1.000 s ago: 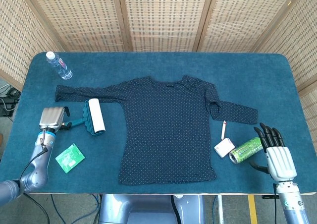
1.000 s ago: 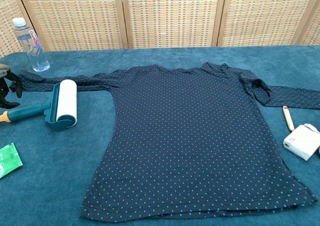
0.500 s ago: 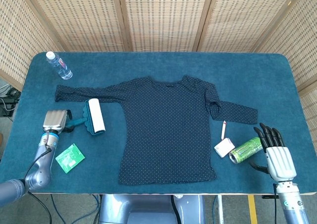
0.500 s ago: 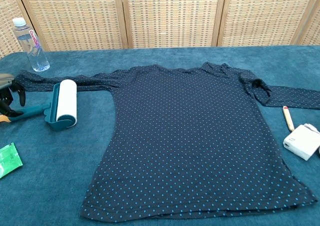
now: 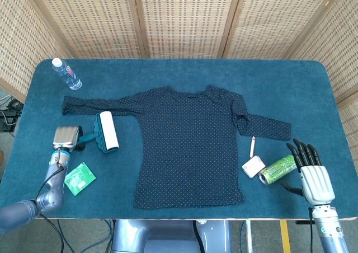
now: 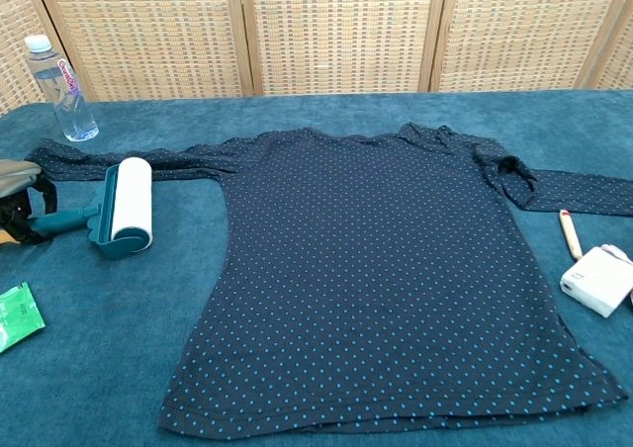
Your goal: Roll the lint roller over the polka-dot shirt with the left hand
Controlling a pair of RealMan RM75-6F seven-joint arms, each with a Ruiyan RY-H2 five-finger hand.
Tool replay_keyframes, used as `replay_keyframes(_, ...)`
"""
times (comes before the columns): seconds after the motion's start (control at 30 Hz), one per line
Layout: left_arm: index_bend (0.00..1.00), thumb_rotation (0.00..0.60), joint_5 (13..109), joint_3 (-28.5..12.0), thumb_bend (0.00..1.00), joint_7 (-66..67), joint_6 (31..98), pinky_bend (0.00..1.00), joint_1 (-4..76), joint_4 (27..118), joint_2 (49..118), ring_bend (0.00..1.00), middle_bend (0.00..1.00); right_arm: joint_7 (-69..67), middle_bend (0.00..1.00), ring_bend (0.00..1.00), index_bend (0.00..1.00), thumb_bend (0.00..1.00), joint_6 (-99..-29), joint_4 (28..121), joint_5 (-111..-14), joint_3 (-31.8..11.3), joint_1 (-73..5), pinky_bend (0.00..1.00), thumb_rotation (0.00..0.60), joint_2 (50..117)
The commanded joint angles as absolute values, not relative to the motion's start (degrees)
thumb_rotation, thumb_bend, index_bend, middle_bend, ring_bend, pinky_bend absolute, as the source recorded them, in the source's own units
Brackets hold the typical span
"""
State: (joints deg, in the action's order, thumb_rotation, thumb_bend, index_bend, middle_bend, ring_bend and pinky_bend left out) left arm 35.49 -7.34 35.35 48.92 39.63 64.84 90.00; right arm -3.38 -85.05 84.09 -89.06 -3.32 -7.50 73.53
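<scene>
A: While the lint roller (image 5: 106, 131) lies flat on the bench (image 5: 184, 74), just off the shirt's left sleeve, we count the rolling itself as not begun. Its white drum rests on the blue cloth beside the polka-dot shirt (image 5: 190, 146), not on it.

B: Agreed. Our left hand (image 5: 64, 136) sits over the end of the teal handle. In the chest view the dark fingers (image 6: 20, 215) curl down around that handle, so we judge it is grasping the roller, or very nearly; the roller is not lifted.

A: We would say the grip looks made but we cannot confirm how firm it is. What is left: lift, carry across to the shirt, roll over the fabric.

B: The shirt is spread face up mid-bench, both sleeves out, so it looks ready.

A: Our right hand (image 5: 313, 172) rests at the near right edge, fingers extended and apart, holding nothing, close by the green can (image 5: 278, 169).

B: Now the count. One lint roller, one shirt, one water bottle (image 5: 67, 74) at the far left.

A: One green packet (image 5: 78, 178) near our left arm, one green can lying on its side, one small white box (image 5: 253, 167) beside it, and one thin pen-like stick (image 5: 253, 146) just below the right sleeve.

B: Two hands, and both show.
</scene>
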Motion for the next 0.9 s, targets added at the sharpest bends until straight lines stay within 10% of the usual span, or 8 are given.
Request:
replay_keyframes(0.03, 0.71, 0.600, 36.76, -7.37, 0.72, 35.18, 50.13, 0.62, 39.75, 64.76, 90.43, 0.66, 0.83, -3.52, 0.00, 0.00, 0.00, 0.04, -85.22, 84.05, -89.12, -3.35, -7.46, 0.00, 0.600, 73.52)
replay_keyframes(0.17, 0.85, 0.600, 40.64, -7.09, 0.80, 34.85, 52.22, 0.62, 39.89, 65.16, 89.87, 0.67, 0.84, -3.74, 0.00, 0.00, 0.00, 0.04, -85.24, 83.87, -89.07, -3.41, -7.47, 0.00, 0.600, 73.54)
replay_keyframes(0.9, 0.88, 0.600, 41.96, -7.70, 0.66, 41.29, 44.28, 0.62, 48.50, 75.91, 79.21, 0.67, 0.85, -4.16, 0.00, 0.00, 0.00, 0.04, -82.76, 82.24, -86.22, -4.30, -8.11, 0.00, 0.600, 74.01)
